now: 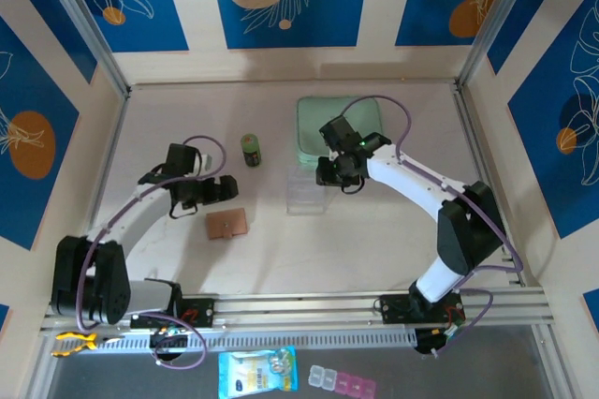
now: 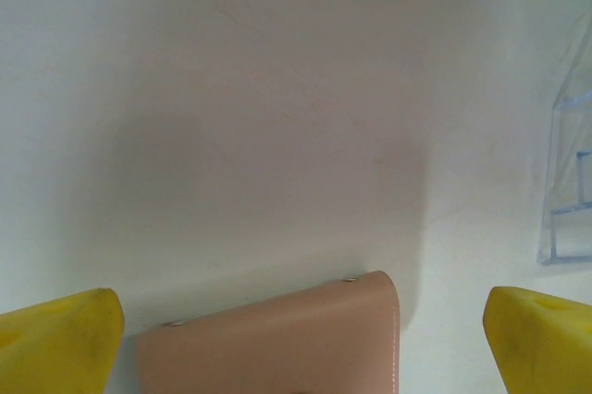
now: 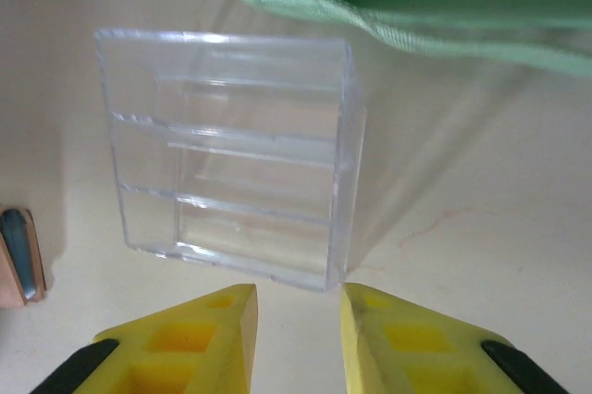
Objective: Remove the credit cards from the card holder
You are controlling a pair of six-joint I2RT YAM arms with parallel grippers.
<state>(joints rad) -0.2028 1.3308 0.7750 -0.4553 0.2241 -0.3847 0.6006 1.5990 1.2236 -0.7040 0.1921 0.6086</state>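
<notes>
The left end effector [image 2: 298, 311], spread wide and empty, hangs over the closed tan card holder [image 1: 226, 224] lying flat on the surface [image 1: 374, 249], with 1 blue credit card [image 3: 13, 244] edge showing at its side. The right end effector [image 3: 298, 306], narrowly parted and holding nothing, faces a clear box [image 3: 231, 181] near a green case [image 3: 444, 6].
</notes>
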